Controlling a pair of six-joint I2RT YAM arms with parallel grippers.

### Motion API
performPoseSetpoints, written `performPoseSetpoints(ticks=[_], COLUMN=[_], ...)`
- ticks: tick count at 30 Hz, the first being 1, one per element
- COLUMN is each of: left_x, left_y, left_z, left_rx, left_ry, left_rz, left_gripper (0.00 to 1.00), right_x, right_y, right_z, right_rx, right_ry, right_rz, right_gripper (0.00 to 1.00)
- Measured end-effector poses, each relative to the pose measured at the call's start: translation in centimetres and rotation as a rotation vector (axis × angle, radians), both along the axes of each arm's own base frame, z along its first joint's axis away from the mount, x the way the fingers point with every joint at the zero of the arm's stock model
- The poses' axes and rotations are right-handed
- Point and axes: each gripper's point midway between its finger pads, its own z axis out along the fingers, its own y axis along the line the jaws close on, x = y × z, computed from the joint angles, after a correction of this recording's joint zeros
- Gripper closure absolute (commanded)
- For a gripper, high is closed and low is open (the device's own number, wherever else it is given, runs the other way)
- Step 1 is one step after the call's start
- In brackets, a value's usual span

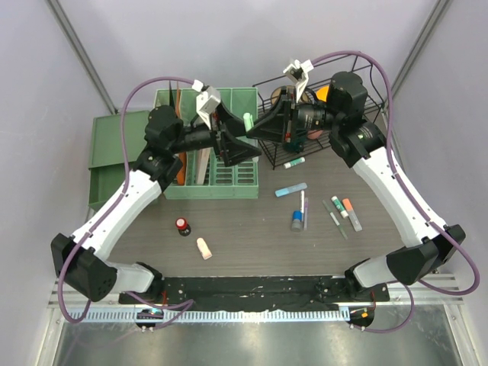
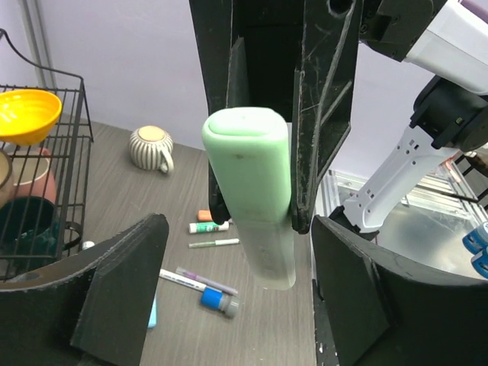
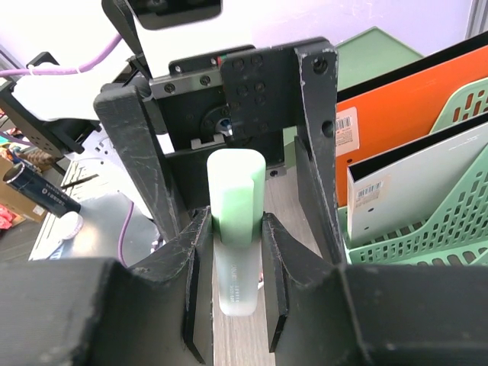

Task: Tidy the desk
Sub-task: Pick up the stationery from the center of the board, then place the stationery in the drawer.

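A highlighter with a pale green cap hangs in the air above the back of the dark wood-grain desk. My right gripper is shut on the highlighter's cap end. Its fingers reach down around the highlighter in the left wrist view. My left gripper is open, with its jaws wide on either side of the highlighter and not touching it. The two grippers meet nose to nose beside the green file rack.
Several pens and markers, a glue stick and a light blue marker lie on the desk's right half. A small red-and-black bottle and a pink piece lie front left. A black wire rack holds bowls and cups at back right.
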Motion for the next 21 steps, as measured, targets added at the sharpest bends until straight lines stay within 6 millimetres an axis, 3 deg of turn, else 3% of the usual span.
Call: performPoseSetpoints(ticks=[4, 5, 10, 11, 15, 19, 21], left_x=[0.0, 0.0, -0.5, -0.5, -0.5, -0.4, -0.4], left_y=[0.0, 0.0, -0.2, -0.2, -0.2, 0.0, 0.3], left_z=[-0.3, -0.3, -0.1, -0.2, -0.2, -0.1, 0.1], left_rx=[0.003, 0.003, -0.001, -0.001, 0.0, 0.0, 0.002], left_ry=[0.007, 0.006, 0.016, 0.025, 0.039, 0.021, 0.013], left_rz=[-0.002, -0.002, -0.02, -0.02, -0.02, -0.004, 0.01], left_gripper=[0.4, 0.52, 0.8, 0.98, 1.0, 1.0, 1.0], right_x=[0.0, 0.0, 0.5, 0.5, 0.5, 0.5, 0.7], right_y=[0.1, 0.1, 0.0, 0.0, 0.0, -0.2, -0.5], right_z=[0.2, 0.2, 0.1, 0.1, 0.0, -0.5, -0.7], right_rx=[0.006, 0.007, 0.007, 0.008, 0.01, -0.003, -0.015], right_ry=[-0.003, -0.005, -0.009, -0.019, -0.024, -0.017, -0.02], right_rz=[0.002, 0.002, -0.02, -0.02, -0.023, -0.045, -0.076], right_gripper=[0.82, 0.81, 0.73, 0.7, 0.54, 0.22, 0.15])
